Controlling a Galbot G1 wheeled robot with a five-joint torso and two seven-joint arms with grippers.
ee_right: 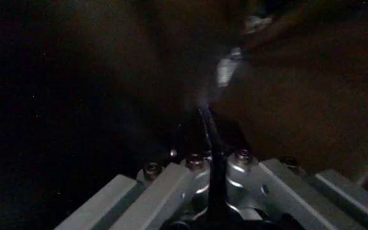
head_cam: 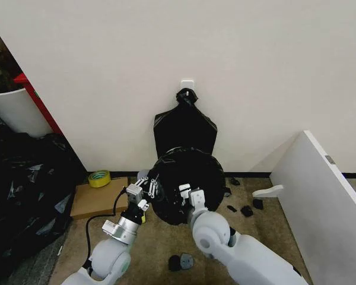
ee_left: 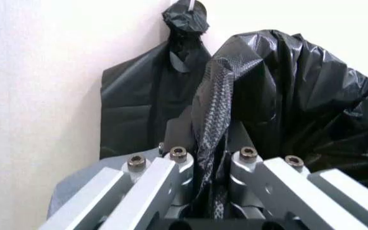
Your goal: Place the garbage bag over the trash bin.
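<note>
The left gripper pinches the garbage bag's edge and the right one plastic inside the bag at the bin by the wall.

The garbage bag [head_cam: 187, 184] sits on the floor against the wall, spread open with its round black mouth facing up — the trash bin itself is hidden under the plastic, so I cannot tell how far it is covered. The left gripper [head_cam: 148, 189] is at the bag's left edge; in the left wrist view its fingers [ee_left: 171, 179] are closed on a twisted fold of the garbage bag [ee_left: 212, 120]. The right gripper [head_cam: 187, 195] is down inside the bag's open mouth, its fingers [ee_right: 245, 165] clamped on a thin strip of black plastic — the surroundings there are dark. Behind, a flat knotted black bundle [head_cam: 186, 127] hangs on the wall.
</note>
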